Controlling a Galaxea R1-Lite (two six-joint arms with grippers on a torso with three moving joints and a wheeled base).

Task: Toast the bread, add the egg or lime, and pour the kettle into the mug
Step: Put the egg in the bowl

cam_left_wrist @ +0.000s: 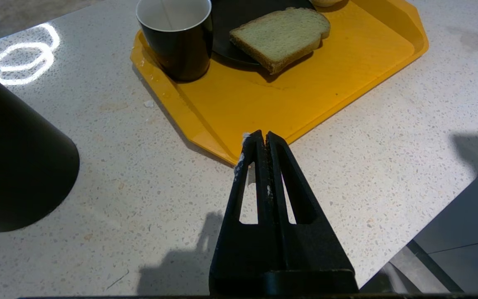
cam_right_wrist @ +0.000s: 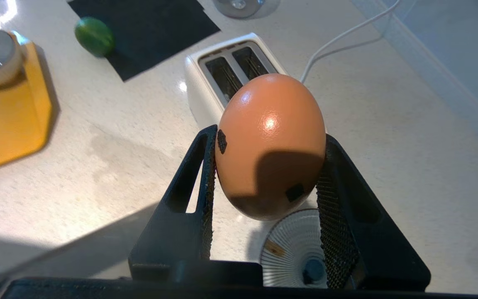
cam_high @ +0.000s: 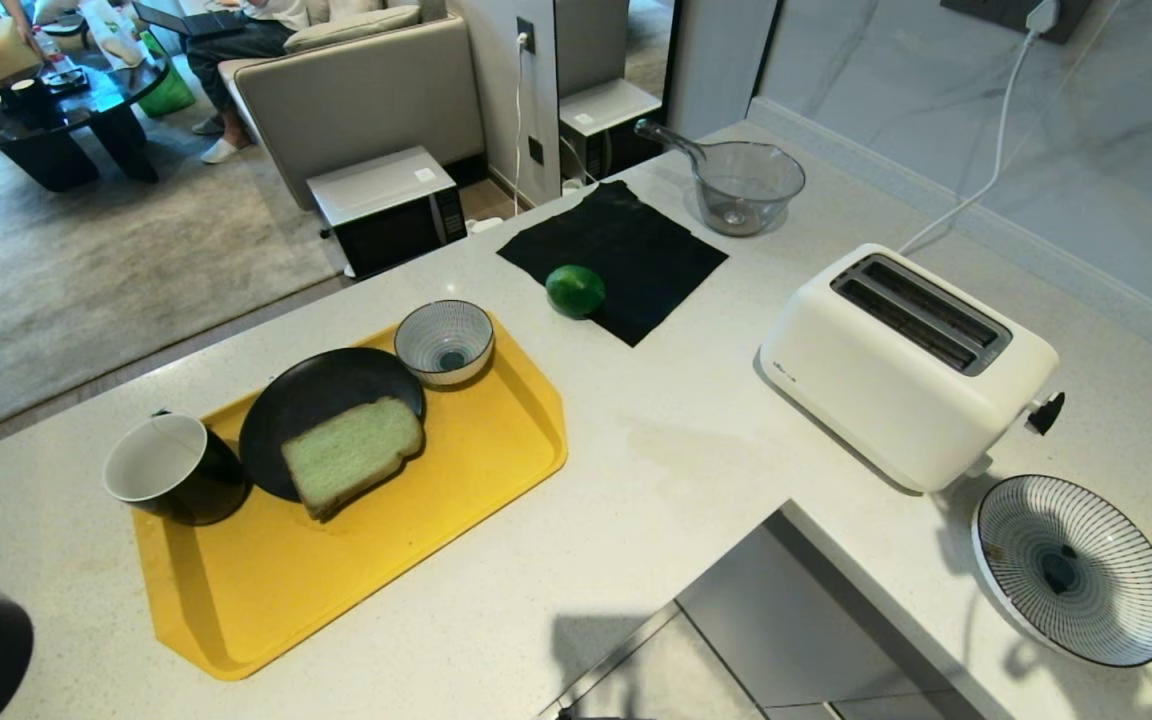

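Above counter (cam_right_wrist: 98, 174), egg (cam_right_wrist: 270, 145) in right pincer (cam_right_wrist: 266, 166)

White two-slot toaster (cam_high: 904, 362) sits plugged in on the counter, striped plate (cam_high: 1074, 570) just beside it. Yellow tray (cam_high: 336, 590) carries a black plate (cam_high: 286, 410) and a striped bowl (cam_high: 444, 342); a black cloth (cam_high: 626, 250) and clear jug (cam_high: 741, 185) sit further back.

Bread (cam_high: 353, 455) on plate (cam_high: 301, 400) on tray (cam_high: 456, 460), mug (cam_high: 171, 470) left, toaster (cam_high: 906, 365) right.
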